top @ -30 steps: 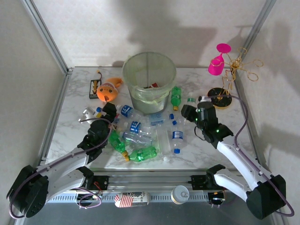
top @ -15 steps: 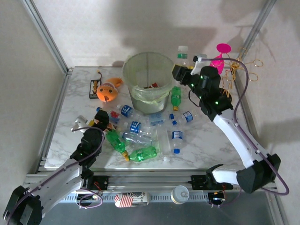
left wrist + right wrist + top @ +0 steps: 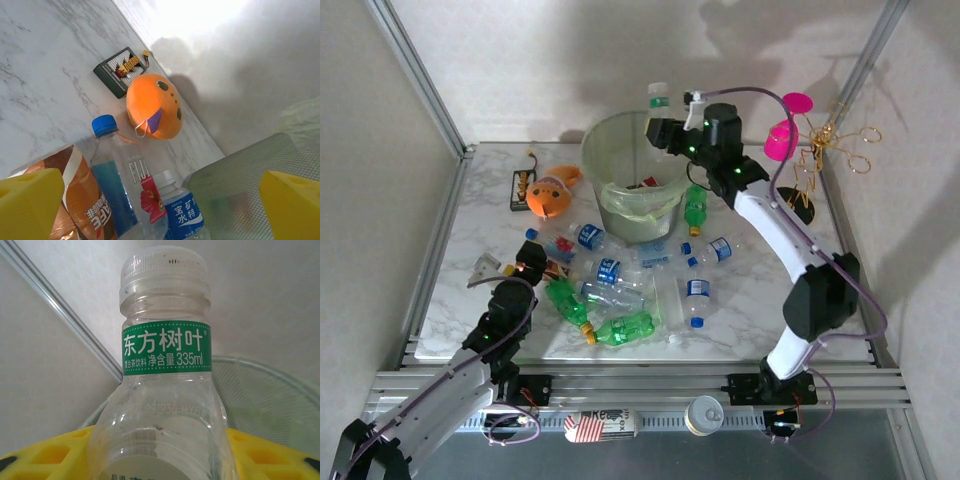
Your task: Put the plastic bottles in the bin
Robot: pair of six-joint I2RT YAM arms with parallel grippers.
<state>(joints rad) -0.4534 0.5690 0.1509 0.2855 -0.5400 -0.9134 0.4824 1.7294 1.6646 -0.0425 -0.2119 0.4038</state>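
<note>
Two arms, both mine, reach over a white marble-patterned table.

Largest item: the tall, round metal mesh bin with a light green liner, standing at the far centre.

Next: about a dozen small plastic bottles, clear with blue caps or green with yellow-orange caps. They lie loose on the table just in front of the bin, some touching its base.

My right claw hangs above the bin's far rim. Its yellow fingers are clamped on either side of a clear plastic bottle with a white cap and a green band label (upright, cap uppermost). In the right wrist view the bin's rim curves behind it.

My left claw sits low at the heap's left edge, jaws spread fully apart, gripping nothing. Between its yellow fingertips lie a blue-capped clear bottle and a brown snack packet.

Smaller items: a round orange plush toy left of the bin, a bright pink plastic goblet at the far right, and a small dark box beside the plush toy.
</note>
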